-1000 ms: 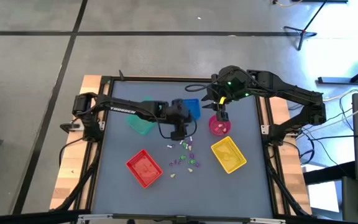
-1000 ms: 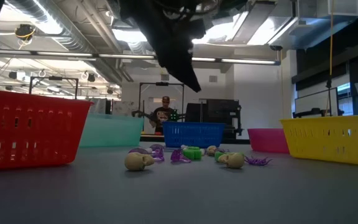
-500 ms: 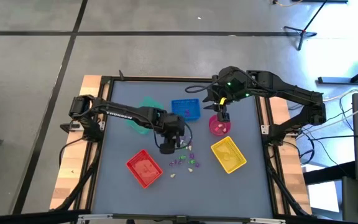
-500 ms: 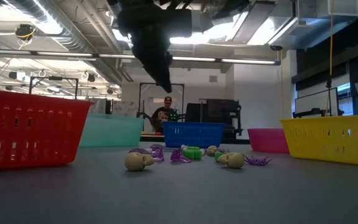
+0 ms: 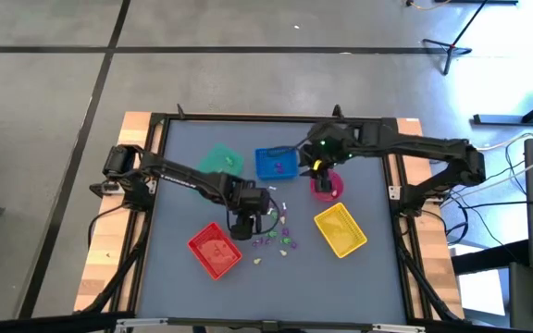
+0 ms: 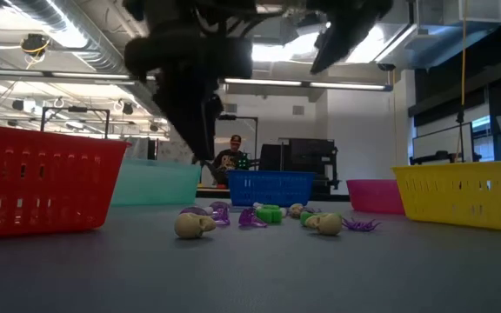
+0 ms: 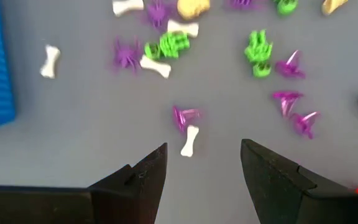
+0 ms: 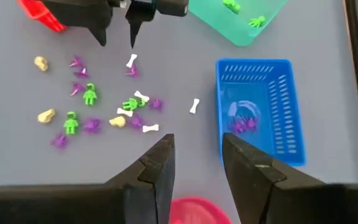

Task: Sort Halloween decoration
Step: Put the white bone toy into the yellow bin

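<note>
The big grey table (image 5: pixel 183 157) has a wooden edge and a black frame. Two dark arms reach over it. The left arm has white letters on it, but they are too small to read here.

A second ago the left arm was near the blue tray. Now it has swung down toward the red tray (image 5: pixel 214 250) and the little pile. The right arm has moved too. It was over the pink bowl (image 5: pixel 326 187), and now it sits lower, still over the bowl.

The red tray looks empty from above. The yellow tray (image 5: pixel 340 229) looks empty too, though I can't be sure from this far up. The green tray (image 8: pixel 238 22) has two small green trinkets in it. The blue tray has a few purple ones inside. The pink bowl sits just beside the yellow tray.

The Halloween decoration (image 5: pixel 276 236) is a scatter of tiny pieces on the table between the red and yellow trays: green figures, purple spiders and pointy hats, white bones and pale skulls.

The left gripper (image 7: pixel 202 165) hangs just above the pile with its fingers apart and nothing between them. A white bone (image 7: pixel 189 140) and a purple hat (image 7: pixel 183 116) lie right in front of it. The right gripper (image 8: pixel 197 163) is up in the air with its fingers apart too, holding nothing.
</note>
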